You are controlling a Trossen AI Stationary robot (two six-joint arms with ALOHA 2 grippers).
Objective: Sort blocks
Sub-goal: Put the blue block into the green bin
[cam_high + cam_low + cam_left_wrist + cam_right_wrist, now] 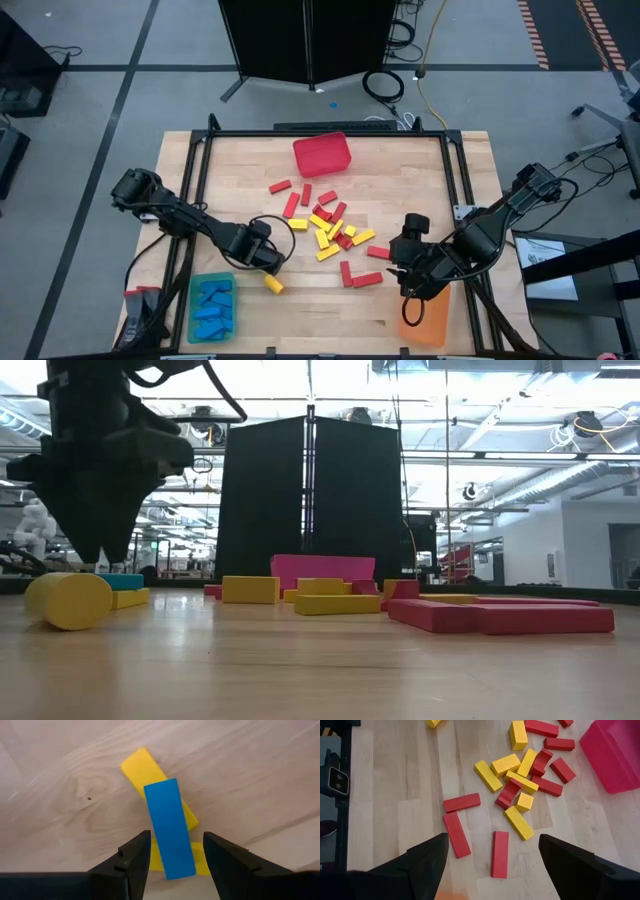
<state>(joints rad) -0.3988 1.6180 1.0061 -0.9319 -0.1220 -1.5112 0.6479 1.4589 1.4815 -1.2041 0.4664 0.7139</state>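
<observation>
A blue block (169,827) lies slanted across yellow blocks (145,767) on the wooden table. My left gripper (175,840) points straight down over it, open, with one finger on each side of the block's near end; no touch shows. In the low view my left gripper (100,550) hangs just above the blue block (125,581). Another yellow block (273,285) lies near it. A heap of red and yellow blocks (335,230) lies at mid table. My right gripper (408,272) waits open above the table's near right.
A blue bin (194,318) with blue blocks stands at the near left, a red bin (322,153) at the far middle, and an orange bin (425,325) at the near right under my right arm. Loose red blocks (500,854) lie below my right gripper (492,870).
</observation>
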